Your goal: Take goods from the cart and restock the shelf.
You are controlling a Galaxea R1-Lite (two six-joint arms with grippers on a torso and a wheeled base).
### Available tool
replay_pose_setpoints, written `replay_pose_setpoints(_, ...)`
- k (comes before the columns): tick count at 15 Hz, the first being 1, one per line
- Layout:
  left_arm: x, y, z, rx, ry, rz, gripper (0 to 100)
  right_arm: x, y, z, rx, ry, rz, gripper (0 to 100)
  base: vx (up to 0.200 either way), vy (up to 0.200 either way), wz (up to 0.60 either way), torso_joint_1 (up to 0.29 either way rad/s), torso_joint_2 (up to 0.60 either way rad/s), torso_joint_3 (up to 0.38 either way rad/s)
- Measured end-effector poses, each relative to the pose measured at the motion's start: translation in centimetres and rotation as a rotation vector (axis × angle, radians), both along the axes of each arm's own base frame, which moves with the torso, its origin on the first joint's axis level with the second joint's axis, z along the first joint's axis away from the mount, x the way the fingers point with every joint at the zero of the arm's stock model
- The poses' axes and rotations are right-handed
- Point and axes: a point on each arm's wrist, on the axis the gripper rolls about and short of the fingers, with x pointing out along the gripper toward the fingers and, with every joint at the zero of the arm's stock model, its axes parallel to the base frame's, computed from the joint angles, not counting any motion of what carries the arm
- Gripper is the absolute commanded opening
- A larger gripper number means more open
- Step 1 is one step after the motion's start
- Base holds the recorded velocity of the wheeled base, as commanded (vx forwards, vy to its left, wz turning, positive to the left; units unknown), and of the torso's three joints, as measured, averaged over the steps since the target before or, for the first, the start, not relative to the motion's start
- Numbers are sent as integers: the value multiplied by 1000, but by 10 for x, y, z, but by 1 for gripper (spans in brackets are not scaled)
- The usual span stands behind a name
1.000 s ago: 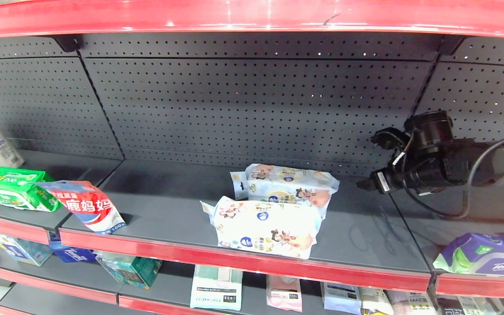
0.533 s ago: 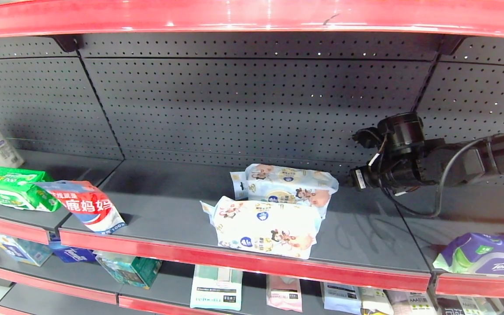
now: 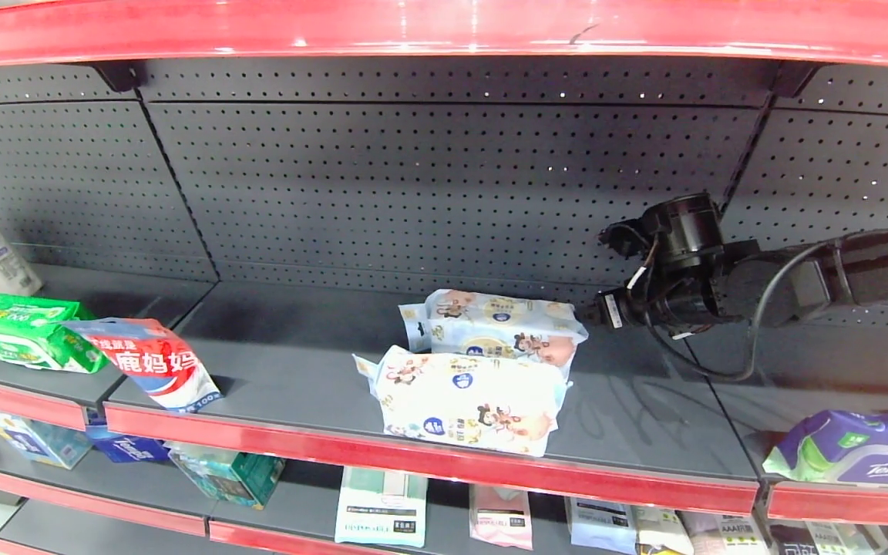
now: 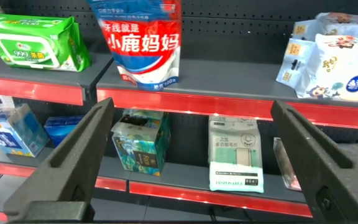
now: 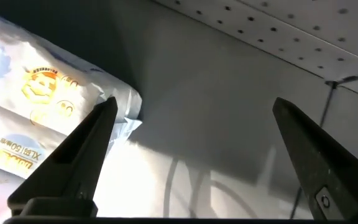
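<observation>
**Shelf check: R arm at rear pack, both pincers empty**

1. My right pincer (image 3: 597, 314) is over the middle shelf (image 3: 282, 347), at the right-hand end of the rear pack (image 3: 502, 327). In the right wrist view its jaws stand wide apart w/ nothing btwn them (image 5: 191, 124). One fingertip (image 5: 107, 109) sits at the crimped end of that pack (image 5: 36, 112). I cannot confirm contact. The other finger is over bare shelf board near the pegboard back panel (image 5: 278, 25).

2. Goods pos.: the rear pack lies flat toward the back of the shelf. The front pack (image 3: 467, 401) lies flat just ahead of it, near the red front edge, and overlaps the rear pack's near side.

3. My left pincer (image 4: 192, 106) is spread wide and holds nothing. It faces the shelf fronts from outside.

4. Other stock: a red, white and blue pouch (image 3: 147, 362) leans at the shelf's left front corner. A green pack (image 3: 24, 331) is just beside it on the next bay. A purple pack (image 3: 860, 459) is in the right-hand bay. A teal box (image 4: 142, 140) and a white pack (image 4: 236, 152) stand one level down.
</observation>
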Motion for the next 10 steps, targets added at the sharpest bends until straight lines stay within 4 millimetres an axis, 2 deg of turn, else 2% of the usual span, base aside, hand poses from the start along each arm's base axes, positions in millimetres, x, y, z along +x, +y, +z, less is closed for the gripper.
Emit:
replay_pose_setpoints(4, 0, 0, 0, 0, 0, -1, 100, 2, 11, 1, 3, -11, 25, 100, 0, 0, 0, 0, 0, 0)
replay_pose_setpoints(7, 0, 0, 0, 0, 0, 0, 100, 4, 11, 0, -2, -11, 22, 100, 0, 0, 0, 0, 0, 0)
replay_pose_setpoints(10, 0, 0, 0, 0, 0, 0, 100, -1, -9, 5, -26, -16, -47, 100, 0, 0, 0, 0, 0, 0)
